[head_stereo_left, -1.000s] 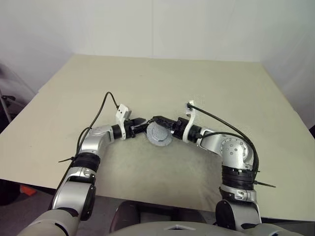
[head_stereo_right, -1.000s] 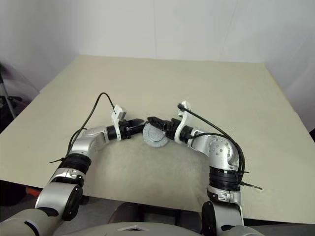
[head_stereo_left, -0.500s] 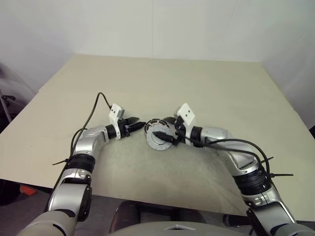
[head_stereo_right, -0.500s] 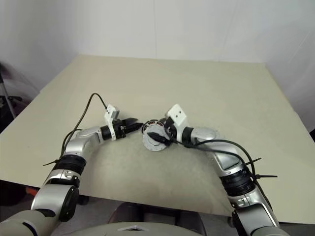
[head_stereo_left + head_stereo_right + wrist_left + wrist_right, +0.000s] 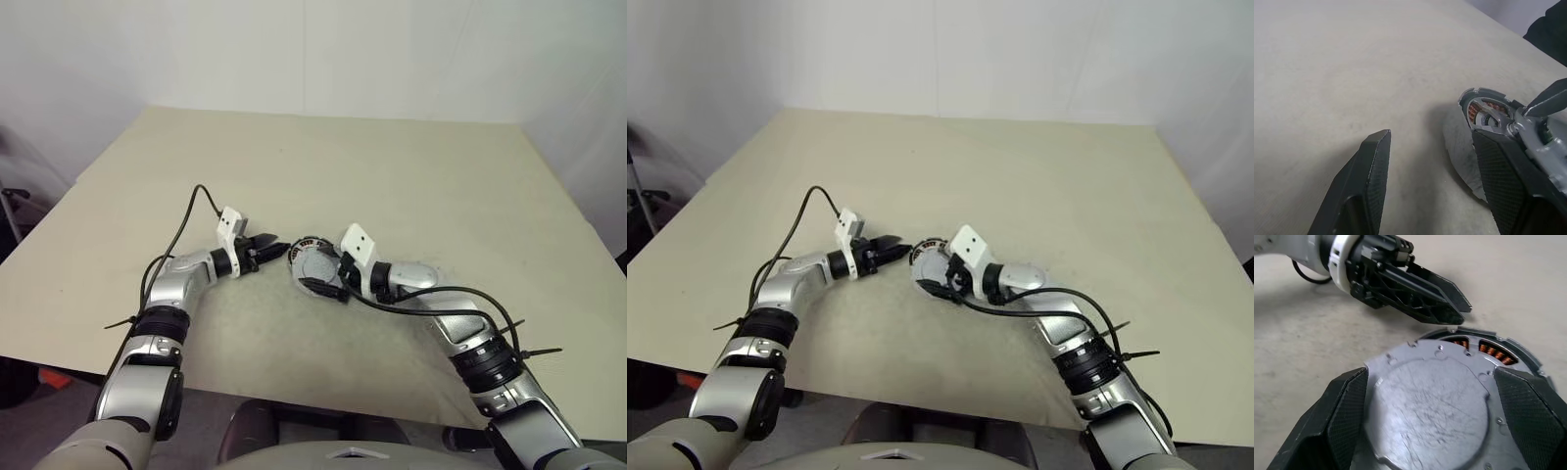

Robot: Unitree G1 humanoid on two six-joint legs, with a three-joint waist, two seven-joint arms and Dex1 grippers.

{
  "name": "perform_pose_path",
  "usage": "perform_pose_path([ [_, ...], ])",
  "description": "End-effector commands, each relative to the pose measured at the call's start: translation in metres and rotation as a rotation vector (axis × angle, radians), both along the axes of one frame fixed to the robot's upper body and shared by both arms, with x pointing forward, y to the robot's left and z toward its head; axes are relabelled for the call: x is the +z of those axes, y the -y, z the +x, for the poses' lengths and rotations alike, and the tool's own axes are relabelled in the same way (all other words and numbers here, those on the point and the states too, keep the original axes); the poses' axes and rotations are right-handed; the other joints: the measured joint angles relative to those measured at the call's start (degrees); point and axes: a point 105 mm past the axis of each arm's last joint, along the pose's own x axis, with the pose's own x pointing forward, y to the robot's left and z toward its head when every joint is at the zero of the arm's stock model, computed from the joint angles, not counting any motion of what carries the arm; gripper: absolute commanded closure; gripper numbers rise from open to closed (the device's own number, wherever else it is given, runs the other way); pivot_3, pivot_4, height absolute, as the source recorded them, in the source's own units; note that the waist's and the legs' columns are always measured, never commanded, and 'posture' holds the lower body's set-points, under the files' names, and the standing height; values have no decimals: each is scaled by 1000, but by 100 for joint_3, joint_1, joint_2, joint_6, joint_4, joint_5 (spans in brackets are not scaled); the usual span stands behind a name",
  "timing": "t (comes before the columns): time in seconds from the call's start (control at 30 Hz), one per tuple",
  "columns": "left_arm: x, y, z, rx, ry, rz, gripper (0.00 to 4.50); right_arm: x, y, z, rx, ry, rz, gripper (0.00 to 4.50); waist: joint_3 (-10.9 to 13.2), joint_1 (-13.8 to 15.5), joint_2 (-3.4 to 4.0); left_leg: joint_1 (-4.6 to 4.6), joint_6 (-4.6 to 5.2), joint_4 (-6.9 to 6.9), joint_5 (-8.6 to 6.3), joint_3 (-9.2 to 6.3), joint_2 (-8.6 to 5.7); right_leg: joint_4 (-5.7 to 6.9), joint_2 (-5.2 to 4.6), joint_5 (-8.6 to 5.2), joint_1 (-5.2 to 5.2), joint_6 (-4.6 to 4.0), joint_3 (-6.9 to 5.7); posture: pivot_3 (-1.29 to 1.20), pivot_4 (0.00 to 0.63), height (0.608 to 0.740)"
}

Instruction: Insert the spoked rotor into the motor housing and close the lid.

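1. The lid (image 5: 1432, 413), a dull grey round disc, is held tilted over the motor housing (image 5: 1498, 350), which sits near the middle of the pale table (image 5: 411, 176). Copper coils show past the lid's far edge, so it is not yet seated.
2. The spoked rotor cannot be made out; it is probably already inside the housing, under the lid.
3. The right gripper (image 5: 323, 275) clasps the lid, one black finger on each side of its rim, jaws spread wide to span it.
4. The left gripper (image 5: 271, 248) rests just beside the housing's left side, jaws partly apart and holding nothing; one finger lies close by the rim.
5. The step in hand appears to be closing the lid. The next move likely calls for levelling the lid, centring it over the housing and pressing it down flush, perhaps with the left gripper steadying the housing.
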Motion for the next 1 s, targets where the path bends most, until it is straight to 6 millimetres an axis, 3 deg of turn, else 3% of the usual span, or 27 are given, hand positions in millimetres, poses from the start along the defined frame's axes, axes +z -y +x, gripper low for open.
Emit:
perform_pose_path([
  [0.03, 16, -2, 4, 7, 54, -19, 1718, -6, 1, -1, 9, 5, -14, 327, 0, 0, 0, 1, 1, 0, 0, 0, 0, 0, 0, 0, 3, 0, 0, 0, 0, 740],
  [0.1, 16, -3, 5, 10, 53, -18, 1718, -5, 1, 2, -5, 21, -10, 327, 0, -1, -1, 0, 2, 0, 1, 0, 0, 1, 0, 0, 7, -1, 0, 0, 0, 740],
  [0.27, 15, -3, 5, 17, 50, -17, 1718, 4, 5, 12, -34, 55, 5, 1356, 0, -4, -1, 3, 6, 1, 6, 0, 1, 5, 0, 2, 8, -5, 0, 0, 0, 740],
  [0.6, 10, -3, 2, 11, 41, -10, 1718, 40, 5, 29, -87, 35, 130, 1354, 0, -4, -1, 2, 14, 3, 13, 0, 1, 8, 0, 7, -11, -11, 0, 0, 0, 740],
  [1.0, 8, -5, 1, 12, 39, -2, 1718, 13, -4, 34, -110, 11, 46, 1354, 1, -29, -2, -4, 17, 3, 12, 2, 1, 8, 0, 6, -19, -12, -1, 0, 0, 740],
])
